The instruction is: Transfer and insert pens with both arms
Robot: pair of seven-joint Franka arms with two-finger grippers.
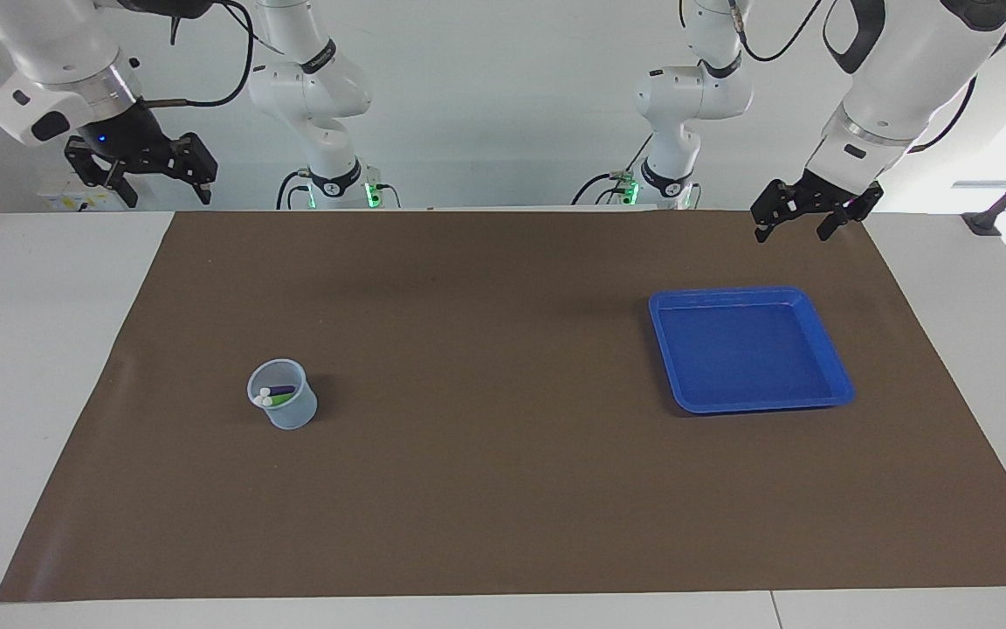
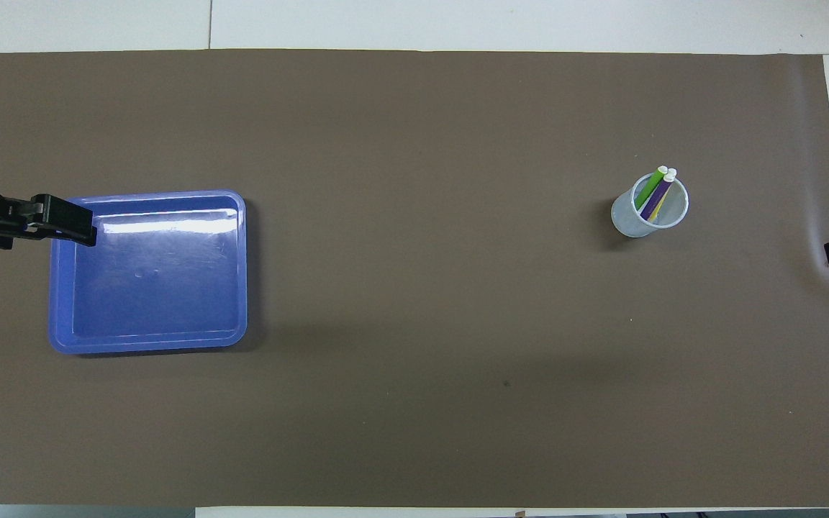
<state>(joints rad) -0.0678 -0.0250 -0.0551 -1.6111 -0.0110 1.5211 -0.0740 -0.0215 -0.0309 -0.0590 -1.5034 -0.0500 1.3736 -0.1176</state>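
Note:
Three pens stand together in a clear plastic cup (image 1: 283, 406) toward the right arm's end of the mat, also seen from above (image 2: 648, 208). The green pen (image 2: 649, 188) and the purple pen (image 2: 657, 196) lean side by side with their pale caps up. The yellow pen (image 2: 659, 208) shows only as a sliver beneath them. My right gripper (image 1: 167, 188) hangs open and empty in the air at the robots' edge of the table, well away from the cup. My left gripper (image 1: 793, 229) hangs open and empty over the mat's edge, above the tray's corner (image 2: 62, 219).
A blue, shallow, empty tray (image 1: 826, 345) lies toward the left arm's end of the mat, also in the overhead view (image 2: 242, 273). A brown mat (image 1: 503, 489) covers most of the white table. Two smaller white arms (image 1: 328, 96) stand at the back.

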